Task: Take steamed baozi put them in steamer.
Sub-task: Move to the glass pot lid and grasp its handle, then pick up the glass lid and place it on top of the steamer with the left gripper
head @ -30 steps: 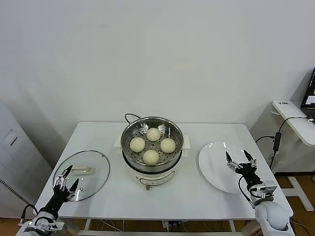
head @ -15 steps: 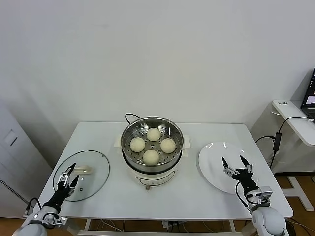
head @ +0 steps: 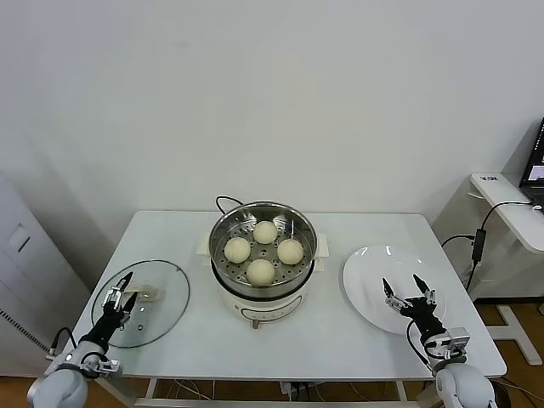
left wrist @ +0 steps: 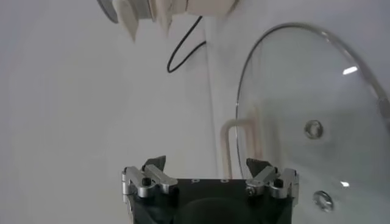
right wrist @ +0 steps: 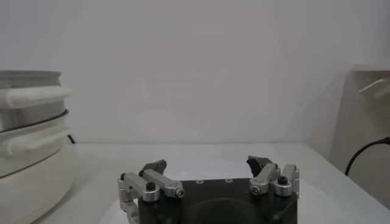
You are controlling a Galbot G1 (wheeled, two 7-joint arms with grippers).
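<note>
Several cream-white baozi (head: 265,232) sit inside the shiny steamer (head: 301,223), which stands on its cream cooker base at the table's middle. My left gripper (head: 121,291) (left wrist: 206,165) hovers open and empty over the glass lid (head: 161,293), far left of the steamer. Over the near part of the white plate (head: 364,265), my right gripper (head: 401,289) (right wrist: 208,164) is open too, with nothing in it. The right wrist view shows the cooker base (right wrist: 30,146) off to one side.
The glass lid (left wrist: 304,91) lies flat on the table's left, its cream handle (left wrist: 234,140) on top of the glass. A black cord (left wrist: 183,52) runs behind the cooker. A white side desk (head: 510,204) with cables stands beyond the table's right edge.
The left gripper has moved farther in over the glass lid. The right gripper slid nearer and slightly left over the plate. The baozi and the steamer stayed put.
</note>
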